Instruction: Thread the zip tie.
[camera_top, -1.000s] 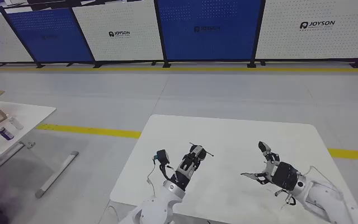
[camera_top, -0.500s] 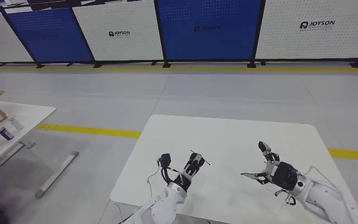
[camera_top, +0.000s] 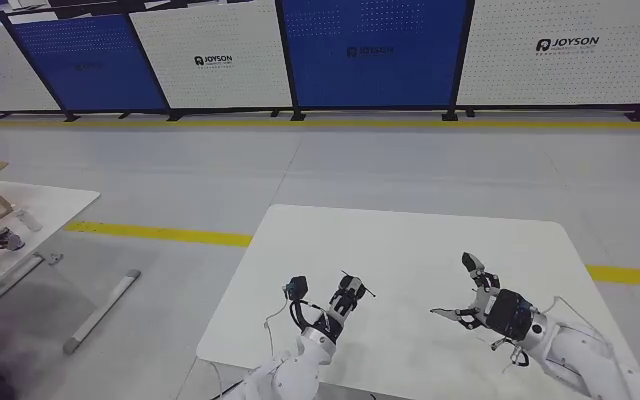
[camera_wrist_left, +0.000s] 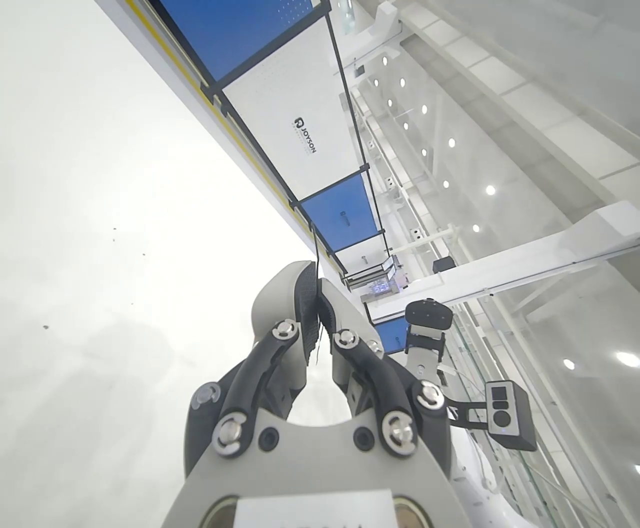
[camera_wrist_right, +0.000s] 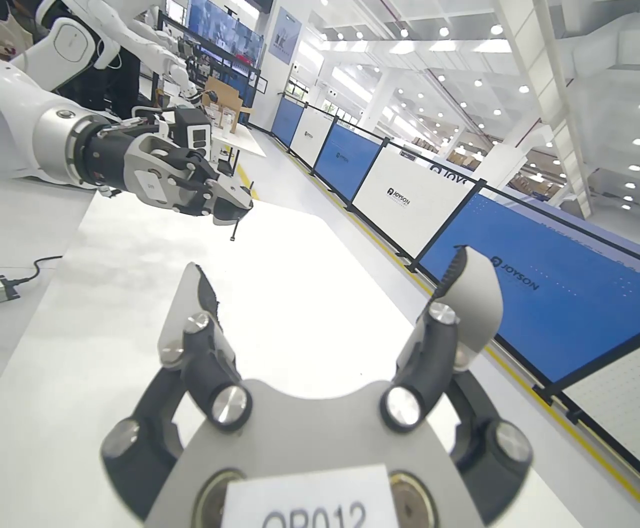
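The left gripper (camera_wrist_left: 316, 300) is clamped on a thin black zip tie (camera_wrist_right: 233, 235), holding it above the white table (camera_top: 420, 240) with its ends poking out on either side, apparently so one can be fed through. Well apart, the right gripper (camera_wrist_right: 330, 280) faces it, wide open and empty, seemingly ready to take the free end.

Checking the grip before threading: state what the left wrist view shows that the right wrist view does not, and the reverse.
Left wrist: the zip tie close up, pinched in the shut left gripper. Right wrist: the right gripper, open and empty, above the table. Shared: the left gripper shut on the zip tie.
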